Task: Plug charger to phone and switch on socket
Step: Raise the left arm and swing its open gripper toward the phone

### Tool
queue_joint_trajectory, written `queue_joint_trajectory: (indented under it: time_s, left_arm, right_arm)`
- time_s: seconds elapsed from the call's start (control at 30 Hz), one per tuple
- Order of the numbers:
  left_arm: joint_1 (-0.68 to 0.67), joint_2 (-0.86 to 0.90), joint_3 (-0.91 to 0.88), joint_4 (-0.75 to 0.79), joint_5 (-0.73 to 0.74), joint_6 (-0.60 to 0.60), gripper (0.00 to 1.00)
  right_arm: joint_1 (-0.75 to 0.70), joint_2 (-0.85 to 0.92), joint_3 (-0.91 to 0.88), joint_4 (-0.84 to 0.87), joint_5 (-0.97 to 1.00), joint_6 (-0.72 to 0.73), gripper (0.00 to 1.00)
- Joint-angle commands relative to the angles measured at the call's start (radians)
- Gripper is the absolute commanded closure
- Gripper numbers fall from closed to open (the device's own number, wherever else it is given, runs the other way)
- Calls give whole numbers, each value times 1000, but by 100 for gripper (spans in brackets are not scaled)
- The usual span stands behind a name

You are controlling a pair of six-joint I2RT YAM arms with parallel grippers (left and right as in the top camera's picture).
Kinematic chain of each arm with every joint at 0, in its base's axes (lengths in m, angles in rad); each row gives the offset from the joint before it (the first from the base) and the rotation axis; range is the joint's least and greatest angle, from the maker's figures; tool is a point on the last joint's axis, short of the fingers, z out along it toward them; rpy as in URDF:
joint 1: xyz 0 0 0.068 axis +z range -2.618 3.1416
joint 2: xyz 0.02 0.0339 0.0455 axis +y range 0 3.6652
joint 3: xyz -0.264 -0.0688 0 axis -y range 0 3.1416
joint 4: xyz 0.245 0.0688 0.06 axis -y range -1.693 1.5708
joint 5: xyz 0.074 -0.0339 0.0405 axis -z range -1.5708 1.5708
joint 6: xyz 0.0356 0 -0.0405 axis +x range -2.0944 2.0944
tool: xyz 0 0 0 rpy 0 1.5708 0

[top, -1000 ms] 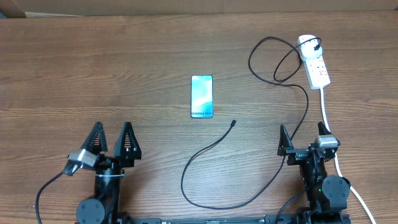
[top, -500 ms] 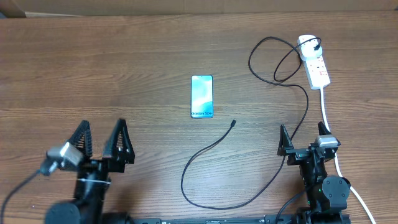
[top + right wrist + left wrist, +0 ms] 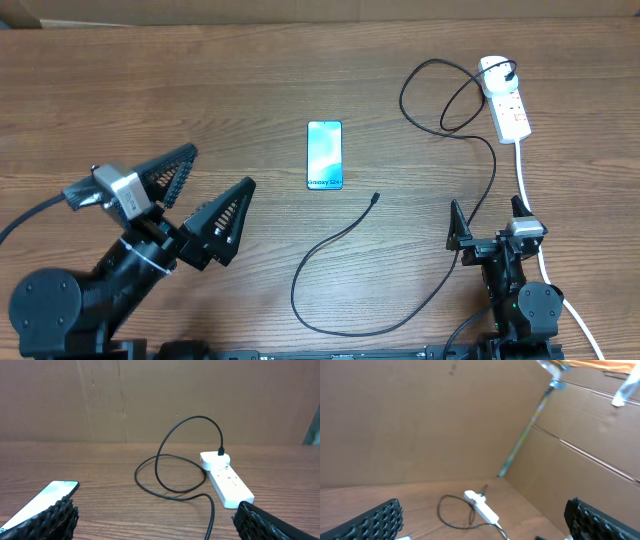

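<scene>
The phone (image 3: 325, 155) lies flat mid-table, light blue screen up; the right wrist view shows it at lower left (image 3: 42, 497). The white socket (image 3: 505, 100) rests at the far right, also seen as socket (image 3: 481, 506) and socket (image 3: 227, 480). The charger's black plug (image 3: 510, 72) sits in the socket's far end. Its thin cable (image 3: 330, 243) loops across the table, and the connector tip (image 3: 375, 198) lies loose below and right of the phone. My left gripper (image 3: 222, 166) is open, angled toward the phone from the lower left. My right gripper (image 3: 487, 212) is open over the cable.
A thick white cord (image 3: 524, 175) runs from the socket down past my right arm. Brown cardboard walls (image 3: 150, 395) stand behind the table. A slanted metal rod (image 3: 525, 435) leans at the corner of those walls.
My left arm has lifted and swung right, so its open fingers now point up and right toward the phone. The right arm, the phone and the cable have not moved.
</scene>
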Motion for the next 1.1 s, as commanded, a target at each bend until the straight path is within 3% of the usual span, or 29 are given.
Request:
queue_joint_trajectory:
  time_s: [0.0, 0.1, 0.2, 0.3, 0.5, 0.6, 0.83, 1.07]
  left_arm:
    - [4, 56, 108, -50, 74, 19, 0]
    - [4, 131, 238, -245, 17, 25, 0]
    - [4, 257, 434, -581, -93, 144, 0]
    - [4, 362, 576, -811, -192, 221, 0]
    - [4, 455, 639, -897, 60, 219, 0]
    - [-4, 471, 640, -872, 47, 250, 0]
    - [-196, 525, 694, -942, -298, 106, 0]
    - [-447, 780, 935, -1264, -763, -2, 0]
  right_arm:
    - [5, -9, -10, 6, 8, -4, 0]
    - [5, -9, -10, 6, 8, -4, 0]
    - [5, -9, -10, 6, 8, -4, 0]
    - [5, -9, -10, 6, 8, -4, 0]
    - [5, -9, -10, 6, 8, -4, 0]
    - [5, -9, -10, 6, 8, -4, 0]
    - [5, -9, -10, 6, 8, -4, 0]
    - [5, -9, -10, 6, 8, -4, 0]
